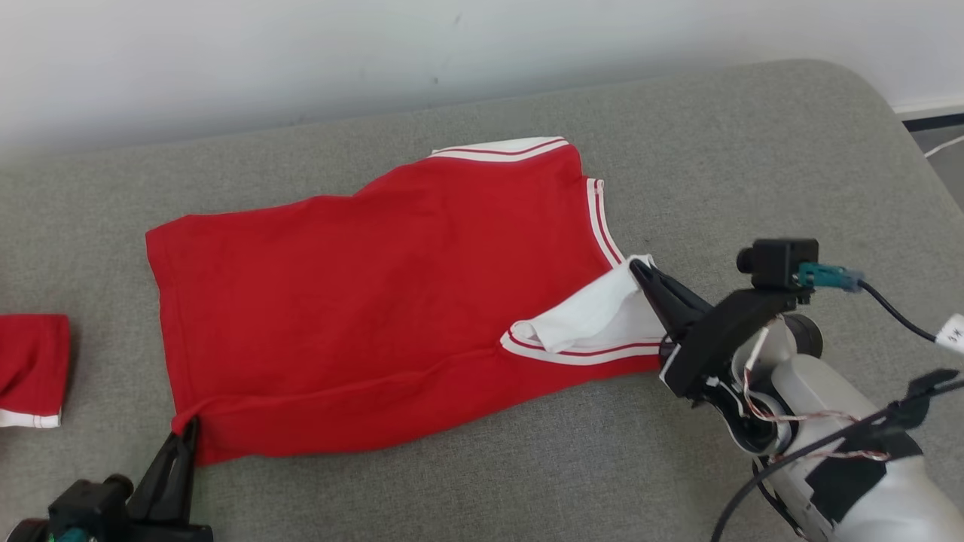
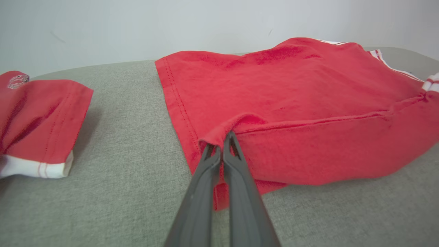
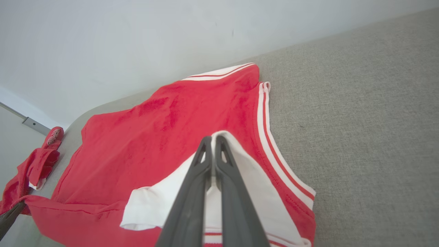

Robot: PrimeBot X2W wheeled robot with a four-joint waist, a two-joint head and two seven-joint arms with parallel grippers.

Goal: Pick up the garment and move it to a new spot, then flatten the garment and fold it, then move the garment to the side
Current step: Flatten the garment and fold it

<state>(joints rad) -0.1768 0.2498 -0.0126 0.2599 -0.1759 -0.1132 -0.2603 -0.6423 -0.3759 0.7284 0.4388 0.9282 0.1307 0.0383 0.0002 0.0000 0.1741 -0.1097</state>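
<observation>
The garment (image 1: 376,301) is a red shirt with white, red-striped trim, spread on the grey cushion with its near edge folded over. My left gripper (image 1: 188,427) is shut on its near-left corner, where the red cloth bunches over the fingertips of my left gripper (image 2: 222,139). My right gripper (image 1: 640,267) is shut on the white sleeve (image 1: 595,316) at the garment's right end. In the right wrist view my right gripper (image 3: 212,140) pinches the white cloth above the red body of the garment (image 3: 164,137).
A second red garment (image 1: 30,369) with a white hem lies at the cushion's left edge, also seen as the second garment (image 2: 37,120). The grey cushion (image 1: 753,165) ends at a white wall behind and rounds off at the far right.
</observation>
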